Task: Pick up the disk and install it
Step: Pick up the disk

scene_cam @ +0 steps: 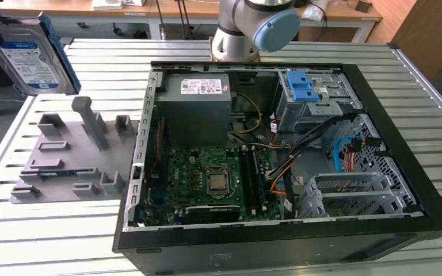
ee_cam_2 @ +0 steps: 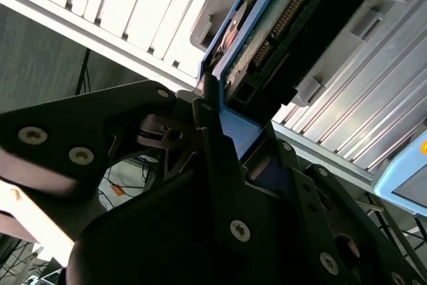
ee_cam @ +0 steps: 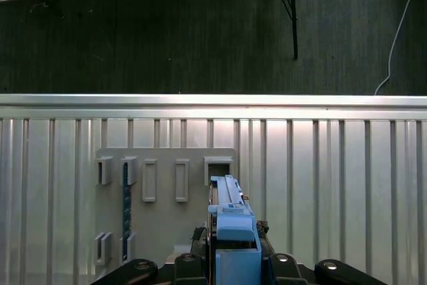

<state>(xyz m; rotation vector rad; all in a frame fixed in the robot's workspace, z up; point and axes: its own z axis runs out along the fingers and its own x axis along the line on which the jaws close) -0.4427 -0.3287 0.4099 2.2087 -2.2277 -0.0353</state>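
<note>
Closest to your wrist cameras, the fingers [ee_cam_2: 217, 165] are clenched on the disk [ee_cam_2: 280, 25]. In the second wrist view one black finger lies flat against the blue bracket at the drive's end with no gap showing. Read that as a pinch on the frame, not on the bare metal body (a sensible hold, I judge, since the bracket is made for handling and the connector edge stays free). In the first wrist view the disk [ee_cam: 229, 221] stands edge-on, straight out from the fingers, so its thin side leads.

Beyond it lies the ribbed metal table [ee_cam: 347, 178], and on the table sits the grey holder [ee_cam: 167, 231] with its upright slots. From that camera the disk overlaps the holder's edge. The exterior view shows the disk [scene_cam: 25, 57] raised in the air, well clear of the holder and of the table.

Farther off in the exterior view, the open computer case [scene_cam: 282, 244] lies on its side, just to the exterior view's right of the holder, with the motherboard [scene_cam: 213, 178] exposed. The blue-latched tray [scene_cam: 301, 86] sits on the drive cage at the case's far end, well apart from the disk. You have the disk picked up but not yet installed. The arm's base [scene_cam: 244, 29] stands behind the case.
</note>
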